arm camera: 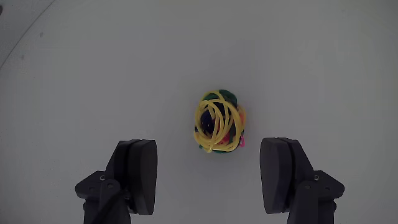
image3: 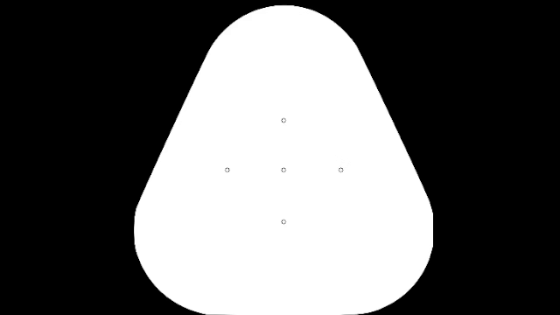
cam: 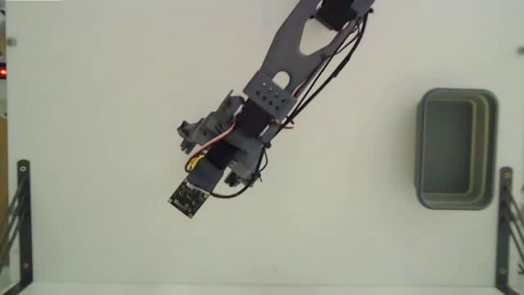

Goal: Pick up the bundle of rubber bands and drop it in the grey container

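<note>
In the wrist view the bundle of rubber bands [arm camera: 219,122], a small yellow clump with green and pink bits, lies on the white table. It sits just beyond and between the two dark fingertips [arm camera: 140,168] of my gripper [arm camera: 210,143], which is open and touches nothing. In the fixed view my gripper [cam: 201,156] points down at the table left of centre, and the arm hides part of the bundle there. The grey container [cam: 422,147] stands far off at the right edge, with nothing showing inside it.
The arm [cam: 286,57] reaches in from the top of the fixed view. Black brackets stand at the lower left [cam: 20,221] and lower right [cam: 506,221] table edges. White table [cam: 352,205] lies between arm and container.
</note>
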